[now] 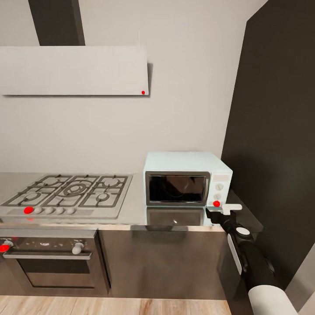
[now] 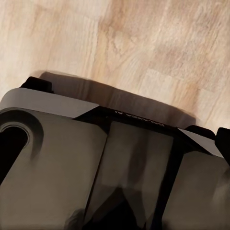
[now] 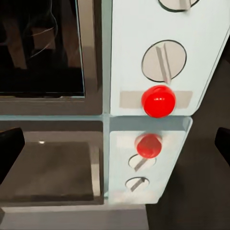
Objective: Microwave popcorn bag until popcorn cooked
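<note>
- The microwave point(image 1: 187, 183) stood on the tabletop point(image 1: 131, 210) with its door closed. The popcorn bag could not be made out behind the dark glass.
- A red button point(image 3: 158, 101) sat low on the control panel, under a round knob point(image 3: 164, 61).
- The right claw point(image 1: 224, 211) hung spread, its fingertips wide apart, just before that button.
- Risk: an off-centre push could have turned the knob or missed the button.
- Left claw: state undeterminable.

A: Right arm point(image 1: 251, 262), at 5 o'clock in the head view: glossy black links, white side panel, white cylinder lowest.

B: Gripper point(image 1: 224, 210): both fingers black. Base point(image 2: 72, 163) in left wrist view: grey-brown panels, black seams.
</note>
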Tool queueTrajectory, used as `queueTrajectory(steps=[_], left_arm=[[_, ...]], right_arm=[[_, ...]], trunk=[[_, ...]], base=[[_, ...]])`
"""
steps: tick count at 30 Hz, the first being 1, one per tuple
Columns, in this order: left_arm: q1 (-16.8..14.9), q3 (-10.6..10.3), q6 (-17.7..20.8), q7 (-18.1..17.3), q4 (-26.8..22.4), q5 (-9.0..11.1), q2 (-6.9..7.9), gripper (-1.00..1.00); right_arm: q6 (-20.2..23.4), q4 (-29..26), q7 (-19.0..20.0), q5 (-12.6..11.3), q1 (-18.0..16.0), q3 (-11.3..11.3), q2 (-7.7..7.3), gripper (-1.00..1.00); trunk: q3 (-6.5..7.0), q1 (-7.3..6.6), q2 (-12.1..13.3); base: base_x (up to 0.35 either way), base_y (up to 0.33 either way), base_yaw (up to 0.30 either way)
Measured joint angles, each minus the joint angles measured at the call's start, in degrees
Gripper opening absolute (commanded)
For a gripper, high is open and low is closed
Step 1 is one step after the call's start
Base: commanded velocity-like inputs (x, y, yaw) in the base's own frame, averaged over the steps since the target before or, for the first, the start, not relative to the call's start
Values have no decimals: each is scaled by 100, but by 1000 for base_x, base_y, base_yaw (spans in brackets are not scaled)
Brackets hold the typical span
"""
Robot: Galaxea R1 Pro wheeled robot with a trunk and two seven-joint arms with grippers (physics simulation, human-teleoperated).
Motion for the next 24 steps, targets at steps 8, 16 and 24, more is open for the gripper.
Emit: queueTrajectory(steps=[8,16,24], left_arm=[[0,0,-2,0,0,6,0,100],[0,0,-5,0,0,11,0,100],[0,0,-5,0,0,13,0,100]], right_arm=[[0,5,1,-1,0,1,-64,100],[0,5,1,0,0,1,-67,100],[1,4,1,1,0,3,-67,100]], trunk=[[0,0,0],[0,0,0],[0,0,0]], base=[[0,0,0],[0,-67,0],[0,-51,0]])
